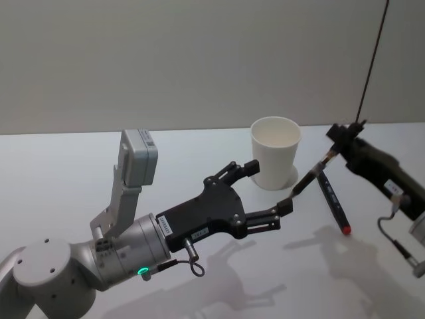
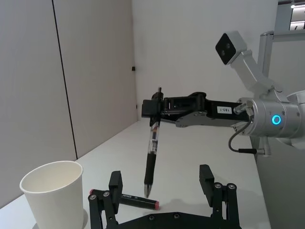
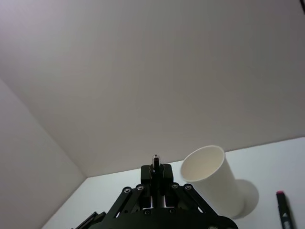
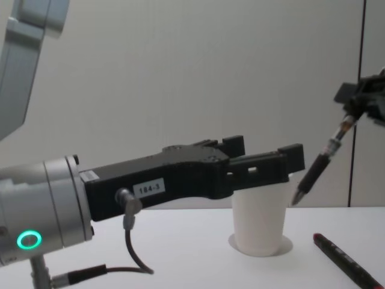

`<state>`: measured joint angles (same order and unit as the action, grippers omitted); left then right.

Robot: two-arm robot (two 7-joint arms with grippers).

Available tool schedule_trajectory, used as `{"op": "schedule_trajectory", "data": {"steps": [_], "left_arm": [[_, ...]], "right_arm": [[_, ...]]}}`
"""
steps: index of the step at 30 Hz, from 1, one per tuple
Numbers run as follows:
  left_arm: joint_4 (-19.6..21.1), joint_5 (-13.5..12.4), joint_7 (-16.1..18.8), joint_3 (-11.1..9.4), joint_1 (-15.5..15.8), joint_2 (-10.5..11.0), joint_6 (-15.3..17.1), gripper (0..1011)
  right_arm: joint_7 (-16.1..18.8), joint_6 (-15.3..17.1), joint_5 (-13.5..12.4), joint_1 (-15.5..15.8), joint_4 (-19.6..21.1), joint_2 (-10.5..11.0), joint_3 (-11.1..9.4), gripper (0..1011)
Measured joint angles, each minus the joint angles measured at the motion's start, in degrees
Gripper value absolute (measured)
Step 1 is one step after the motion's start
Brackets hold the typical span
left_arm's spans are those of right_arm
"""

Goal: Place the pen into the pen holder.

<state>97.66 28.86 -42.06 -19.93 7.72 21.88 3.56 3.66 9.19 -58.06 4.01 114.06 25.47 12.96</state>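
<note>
My right gripper is shut on the top end of a black pen, which hangs tilted above the table with its tip down. The pen hangs just right of the pen holder, a white paper cup standing upright on the table. In the chest view the pen points at the cup from the right, its tip outside the rim. My left gripper is open just in front of the cup, and the pen tip is close to its right fingertip. The right wrist view shows the right gripper and the cup beyond it.
A second dark pen with a red end lies flat on the white table right of the cup, below the held pen. A thin dark seam in the wall runs up at the far right. The table's left half has free room.
</note>
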Motion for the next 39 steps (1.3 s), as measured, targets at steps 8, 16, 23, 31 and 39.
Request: {"op": "schedule_trajectory", "data": {"steps": [8, 16, 23, 31, 39], "left_arm": [[0.00, 0.00, 0.00, 0.00, 0.00, 0.00, 0.00, 1001], [0.00, 0.00, 0.00, 0.00, 0.00, 0.00, -0.01, 1001], [0.00, 0.00, 0.00, 0.00, 0.00, 0.00, -0.01, 1001], [0.00, 0.00, 0.00, 0.00, 0.00, 0.00, 0.00, 1001], [0.00, 0.01, 0.00, 0.00, 0.00, 0.00, -0.01, 1001]], "right_arm": [[0.42, -2.28, 7.57, -2.38, -1.34, 0.40, -0.17, 137], [2.21, -3.64, 15.79, -5.74, -3.28, -0.67, 0.58, 137], [4.26, -4.99, 23.84, -9.53, -5.84, -2.53, 1.61, 137], [5.62, -6.24, 31.71, -13.43, -9.14, -4.81, 2.64, 137], [6.14, -6.34, 36.83, -16.76, -13.20, -7.02, 3.40, 137]]}}
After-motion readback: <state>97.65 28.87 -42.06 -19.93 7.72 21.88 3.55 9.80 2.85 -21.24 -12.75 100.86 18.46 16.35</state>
